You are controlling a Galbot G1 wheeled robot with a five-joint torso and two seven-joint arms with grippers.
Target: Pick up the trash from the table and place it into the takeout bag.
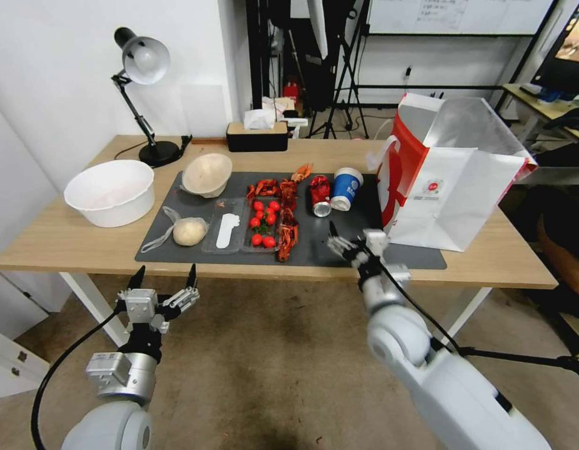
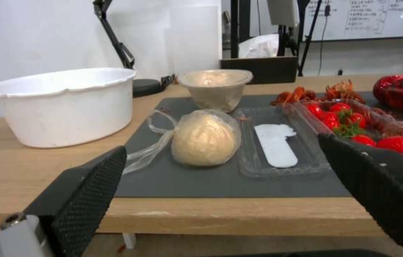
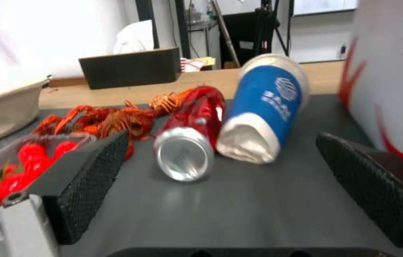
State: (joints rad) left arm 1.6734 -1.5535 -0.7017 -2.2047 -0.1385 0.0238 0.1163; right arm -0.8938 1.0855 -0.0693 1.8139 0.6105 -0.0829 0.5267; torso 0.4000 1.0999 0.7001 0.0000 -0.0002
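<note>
- The right gripper [image 1: 339, 245] hangs low over the near edge of the dark mat [image 1: 339, 250], fingers [image 3: 87, 178] spread apart and holding nothing; straight ahead of it lie the crushed red can [image 3: 192, 139] and the blue paper cup [image 3: 263, 107], side by side and touching, both on their sides just beside the takeout bag [image 1: 451, 187].
- The can looks light, stiff and crumpled; it may roll, so a hold across its dented middle seems safest; the cup is soft, its end already squashed, and would give under a hard squeeze.
- The left gripper [image 1: 164, 290] waits just off the near bench [image 1: 70, 240] edge, fingers [image 2: 87, 192] parted and empty, facing the clear bag with a beige lump [image 2: 205, 138]; that looks soft and slack, best taken by the lump itself.
- The beige paper bowl [image 1: 207, 175] sits tilted at the mat's far side.
- The bag stands open at the bench's right end; a white tub [image 1: 110, 190], a desk lamp [image 1: 142, 94] and a tissue box [image 1: 257, 134] share the wooden top; tripods crowd the room behind.
</note>
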